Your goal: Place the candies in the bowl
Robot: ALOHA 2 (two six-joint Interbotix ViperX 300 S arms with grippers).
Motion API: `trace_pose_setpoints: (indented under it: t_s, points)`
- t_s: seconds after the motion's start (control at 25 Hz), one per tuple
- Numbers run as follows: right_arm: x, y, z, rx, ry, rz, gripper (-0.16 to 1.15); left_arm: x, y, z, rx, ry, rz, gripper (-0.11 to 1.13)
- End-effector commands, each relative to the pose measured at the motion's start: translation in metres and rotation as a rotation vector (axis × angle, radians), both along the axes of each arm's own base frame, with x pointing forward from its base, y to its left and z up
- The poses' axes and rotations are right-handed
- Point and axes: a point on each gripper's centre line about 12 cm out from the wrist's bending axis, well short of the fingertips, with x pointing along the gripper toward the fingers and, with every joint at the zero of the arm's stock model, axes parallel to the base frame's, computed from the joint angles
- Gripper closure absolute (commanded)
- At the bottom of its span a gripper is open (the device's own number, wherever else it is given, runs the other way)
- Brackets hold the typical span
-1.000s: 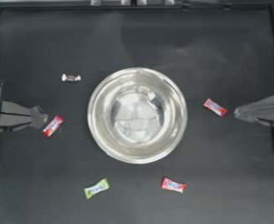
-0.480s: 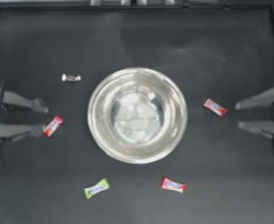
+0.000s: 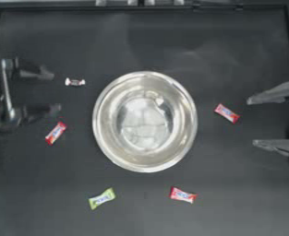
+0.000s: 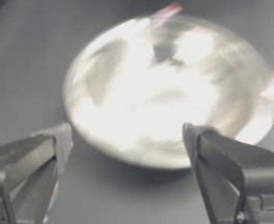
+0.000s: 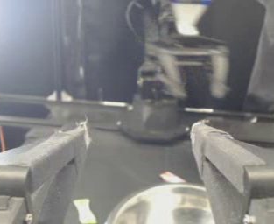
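Mid-table, I'm seeing the bowl [image 3: 145, 120] sitting with no candy inside. Candies are lying round it on the table [image 3: 171, 37]: silvery twist [image 3: 74, 82] and red one [image 3: 55, 132] on the left, red one [image 3: 226, 113] on the right, yellow-green [image 3: 101, 198] and red [image 3: 183, 195] along the near side. Left gripper [image 3: 41, 91] is hovering w/ jaws wide btwn twist and left red candy; right gripper [image 3: 261, 120] is hanging wide open just beside the right red one.

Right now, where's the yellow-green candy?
In the top view, the yellow-green candy lies on the table near the bottom edge, on the left arm's side of the bowl, left of a red candy and untouched.
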Motion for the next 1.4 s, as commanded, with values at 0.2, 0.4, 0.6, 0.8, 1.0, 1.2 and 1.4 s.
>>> trace_pose_setpoints:
  t_s: [0.2,0.4,0.6,0.8,1.0,1.2,1.4]
  points:
    - [0.002,0.000,0.002,0.011,-0.004,0.002,-0.01,0.013,0.046,-0.007,0.060,0.289,0.109,-0.01]
    - [0.002,0.000,0.002,0.018,-0.004,0.003,-0.01,0.014,0.071,-0.020,0.081,0.481,0.134,-0.01]
    - [0.002,0.000,0.001,0.023,-0.001,0.002,-0.01,0.020,0.092,-0.039,0.077,0.593,0.119,-0.01]
    - [0.002,0.000,0.001,0.033,-0.001,0.000,-0.01,0.032,0.106,-0.055,0.055,0.660,0.087,-0.01]
    - [0.001,-0.001,-0.001,0.042,0.002,-0.004,-0.01,0.041,0.115,-0.069,0.027,0.696,0.050,-0.01]
    - [0.001,-0.001,-0.002,0.042,0.002,-0.002,-0.01,0.051,0.121,-0.085,-0.017,0.724,0.004,-0.01]
    - [0.001,-0.001,-0.003,0.050,0.007,-0.004,-0.01,0.059,0.126,-0.099,-0.042,0.748,-0.032,-0.01]
